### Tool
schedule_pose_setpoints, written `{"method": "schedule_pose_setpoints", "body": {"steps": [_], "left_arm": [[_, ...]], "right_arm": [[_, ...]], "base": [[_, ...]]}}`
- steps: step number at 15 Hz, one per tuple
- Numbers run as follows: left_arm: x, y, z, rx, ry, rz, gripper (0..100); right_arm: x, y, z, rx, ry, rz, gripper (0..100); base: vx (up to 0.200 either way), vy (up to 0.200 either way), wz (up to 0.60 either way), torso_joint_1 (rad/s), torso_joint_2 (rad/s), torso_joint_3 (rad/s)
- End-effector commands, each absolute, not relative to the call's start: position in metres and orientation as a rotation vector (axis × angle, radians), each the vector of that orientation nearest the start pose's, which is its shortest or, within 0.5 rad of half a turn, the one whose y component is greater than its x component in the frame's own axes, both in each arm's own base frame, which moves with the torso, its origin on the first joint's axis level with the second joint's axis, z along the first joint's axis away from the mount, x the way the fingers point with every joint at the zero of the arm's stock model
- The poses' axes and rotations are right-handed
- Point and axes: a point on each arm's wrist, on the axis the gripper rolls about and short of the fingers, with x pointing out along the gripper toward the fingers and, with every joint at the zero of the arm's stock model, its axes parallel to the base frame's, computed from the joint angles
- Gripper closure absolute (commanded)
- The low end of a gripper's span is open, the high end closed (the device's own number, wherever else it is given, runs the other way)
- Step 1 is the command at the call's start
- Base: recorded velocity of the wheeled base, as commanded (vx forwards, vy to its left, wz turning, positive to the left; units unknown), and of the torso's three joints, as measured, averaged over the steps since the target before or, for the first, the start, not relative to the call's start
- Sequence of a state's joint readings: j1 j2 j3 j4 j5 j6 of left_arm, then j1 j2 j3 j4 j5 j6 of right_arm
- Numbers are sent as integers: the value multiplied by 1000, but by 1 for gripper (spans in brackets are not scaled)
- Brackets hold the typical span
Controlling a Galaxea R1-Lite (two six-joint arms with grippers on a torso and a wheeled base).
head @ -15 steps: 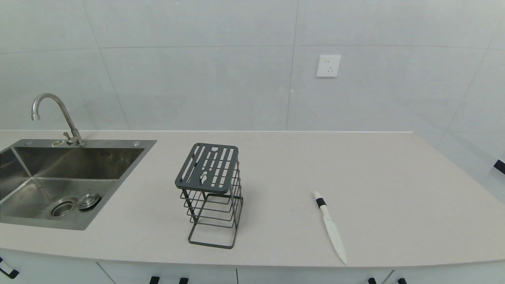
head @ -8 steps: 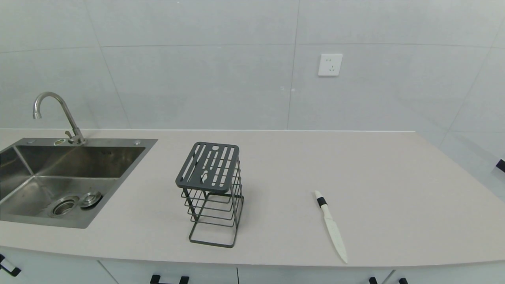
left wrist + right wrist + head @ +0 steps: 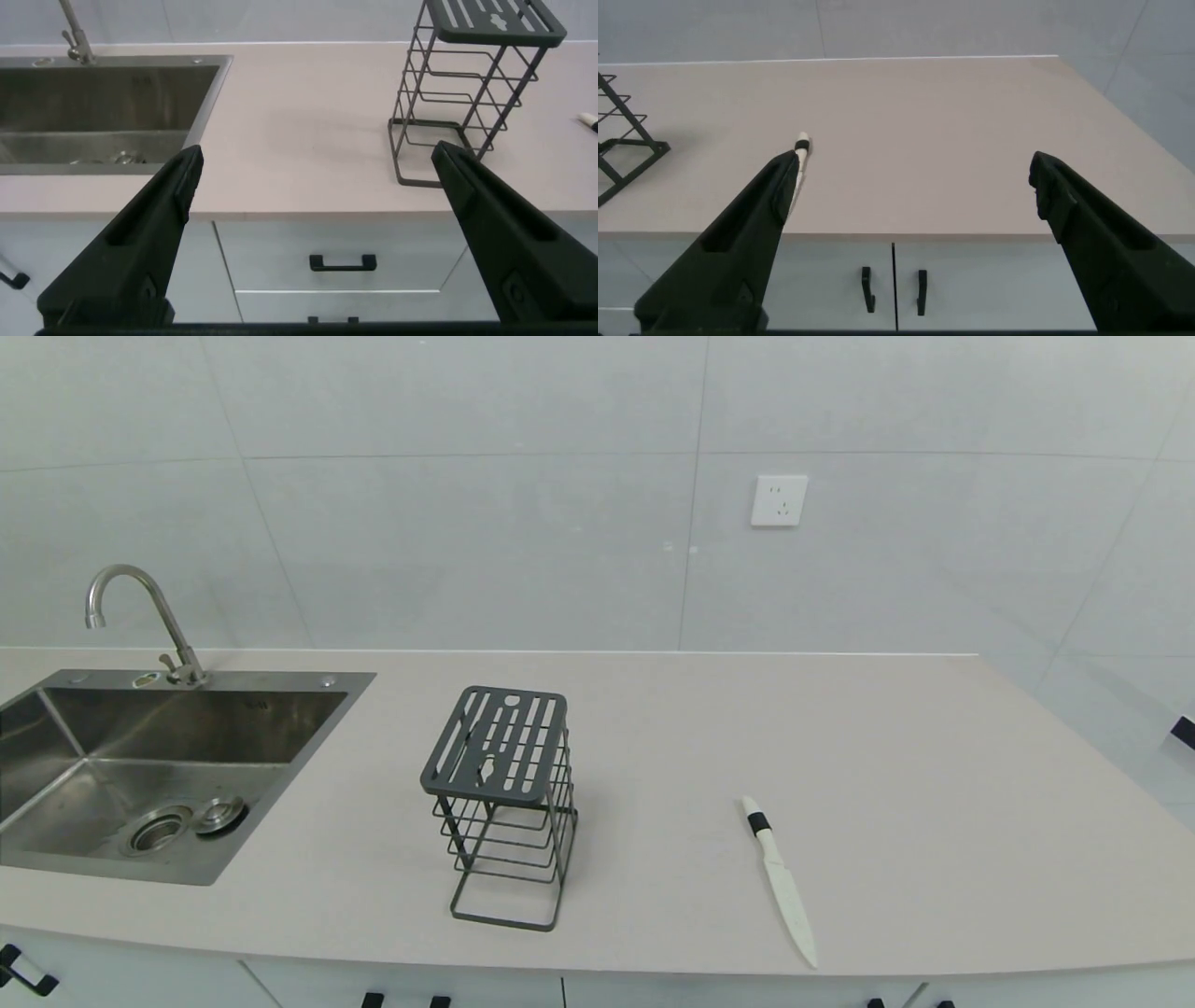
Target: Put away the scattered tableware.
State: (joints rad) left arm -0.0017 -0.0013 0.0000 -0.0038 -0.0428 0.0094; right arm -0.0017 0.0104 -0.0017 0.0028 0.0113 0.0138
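A white knife (image 3: 778, 877) with a black band on its handle lies flat on the counter's right front, blade toward the front edge. To its left a dark wire knife rack (image 3: 499, 803) with a slotted top stands upright. My left gripper (image 3: 316, 154) hangs open with nothing between its fingers, out in front of the counter edge, facing the rack (image 3: 476, 84) and sink. My right gripper (image 3: 913, 163) is also open and holds nothing, off the counter front; the knife's handle end (image 3: 802, 145) peeks out beside one finger.
A steel sink (image 3: 56, 859) with a curved tap (image 3: 140, 616) is set into the counter's left part. A wall socket (image 3: 779, 500) sits on the tiled wall behind. Drawer fronts with black handles (image 3: 343, 263) run below the counter (image 3: 840, 728).
The whole head picture has shifted slightly downward, so the camera moved. The knife and the rack keep their places on the counter.
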Motion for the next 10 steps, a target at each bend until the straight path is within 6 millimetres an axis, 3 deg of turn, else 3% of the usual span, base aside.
{"method": "schedule_pose_setpoints", "body": {"steps": [1,4,10], "left_arm": [[-23,-1,76,9,-5,-44,0],[-23,-1,76,9,-5,-44,0],[-23,-1,76,15,-5,-46,0]], "right_arm": [[-22,0,76,14,12,9,0],[-22,0,76,14,12,9,0],[-22,0,76,14,12,11,0]], "base": [[0,0,0,0,0,0],[0,0,0,159,-25,131],[0,0,0,316,-75,230]]}}
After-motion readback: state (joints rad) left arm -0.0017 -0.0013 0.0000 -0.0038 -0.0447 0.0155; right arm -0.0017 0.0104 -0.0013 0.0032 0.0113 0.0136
